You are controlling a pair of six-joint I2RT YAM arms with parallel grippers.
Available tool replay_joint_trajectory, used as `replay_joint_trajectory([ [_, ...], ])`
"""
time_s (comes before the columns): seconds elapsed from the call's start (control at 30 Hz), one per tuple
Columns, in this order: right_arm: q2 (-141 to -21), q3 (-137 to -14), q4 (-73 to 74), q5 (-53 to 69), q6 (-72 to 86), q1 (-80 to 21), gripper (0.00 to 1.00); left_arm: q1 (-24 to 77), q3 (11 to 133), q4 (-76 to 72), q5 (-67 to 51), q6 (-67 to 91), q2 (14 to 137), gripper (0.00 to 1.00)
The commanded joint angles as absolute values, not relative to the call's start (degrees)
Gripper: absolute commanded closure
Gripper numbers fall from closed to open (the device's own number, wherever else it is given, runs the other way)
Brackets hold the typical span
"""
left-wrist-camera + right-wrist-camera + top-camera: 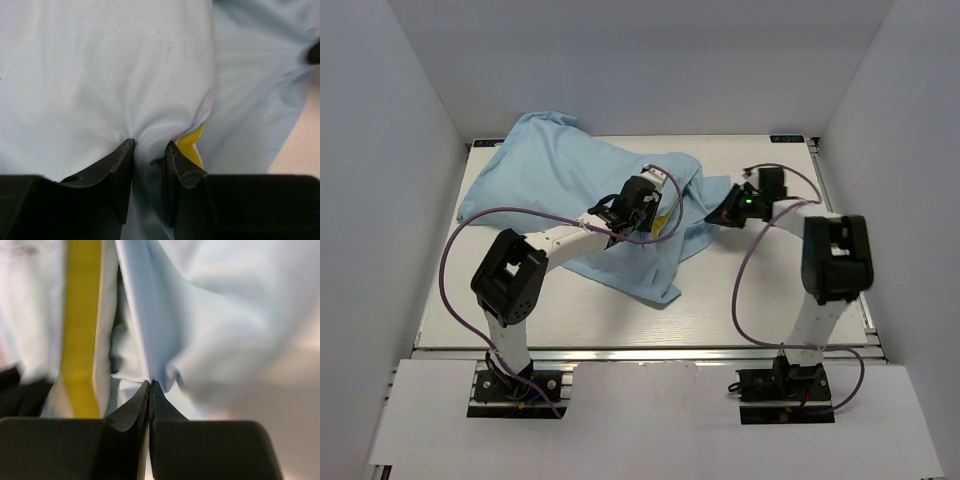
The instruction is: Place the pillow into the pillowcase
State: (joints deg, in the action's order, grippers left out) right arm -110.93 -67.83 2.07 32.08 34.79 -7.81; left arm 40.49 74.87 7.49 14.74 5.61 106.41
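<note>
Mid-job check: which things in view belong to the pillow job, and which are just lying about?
Job:
pillowcase
pillow, only its yellow band showing
left gripper, pinching pillowcase fabric
right gripper, shut on a fold of it

Not part of it:
purple cables of the arms
table

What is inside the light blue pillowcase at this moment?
At the opening of the pillowcase, only a yellow band of the pillow shows. The rest is covered by the fabric; how deep it sits cannot be told.
</note>
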Motion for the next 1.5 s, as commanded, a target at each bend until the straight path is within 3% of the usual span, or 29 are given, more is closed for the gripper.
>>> replay_joint_trajectory([
  [0.0,-100.91,-64.08,1.75,40.77,29.63,1.46,1.0,37.89,74.27,7.74,14.42,5.54,106.34,0.6],
  [0.17,-93.7,-62.05,5.98,47.63,23.73,5.01,1.0,37.35,77.16,8.87,11.52,5.27,108.98,0.62],
  [0.47,-91.76,-64.07,-6.77,57.04,33.49,4.93,1.0,37.35,75.32,9.32,3.8,6.33,110.04,0.58],
  [0.7,-96.41,-71.45,-2.38,56.43,30.94,-8.49,1.0,37.44,71.81,6.33,-15.1,6.85,107.5,0.42],
  [0.8,-97.73,-74.44,-3.33,56.6,32.6,-13.95,1.0,37.44,71.89,6.59,-18.88,6.68,106.18,0.33],
  [0.97,-100.45,-76.11,-15.36,60.2,45.68,-14.07,1.0,37.18,71.46,6.59,-16.71,7.29,99.77,0.18],
  [1.03,-100.64,-78.12,-9.18,55.15,41.17,-12.92,1.0,36.57,70.32,5.37,-15.3,7.91,94.78,0.14],
  [1.1,-100.46,-83.02,8.85,42.45,25.25,-12.83,0.97,35.34,69.26,4.66,-14.16,8.61,91.25,0.13],
  [1.13,-99.85,-82.88,11.05,38.71,21.48,-12.75,0.91,35.16,68.65,4.83,-11.19,9.14,87.49,0.13],
  [1.23,-94.76,-75.78,9.76,29.99,15.92,-10.29,0.83,34.89,66.36,6.93,-5.21,9.32,80.89,0.11],
  [1.4,-86.06,-69.44,11.25,21.36,6.61,-6.68,0.81,34.89,60.57,9.58,-4.83,10.28,74.63,0.15],
  [1.47,-82.64,-67.68,13.44,21.36,1.69,-5.89,0.66,34.8,58.37,10.02,-7.1,10.98,73.48,0.16],
])
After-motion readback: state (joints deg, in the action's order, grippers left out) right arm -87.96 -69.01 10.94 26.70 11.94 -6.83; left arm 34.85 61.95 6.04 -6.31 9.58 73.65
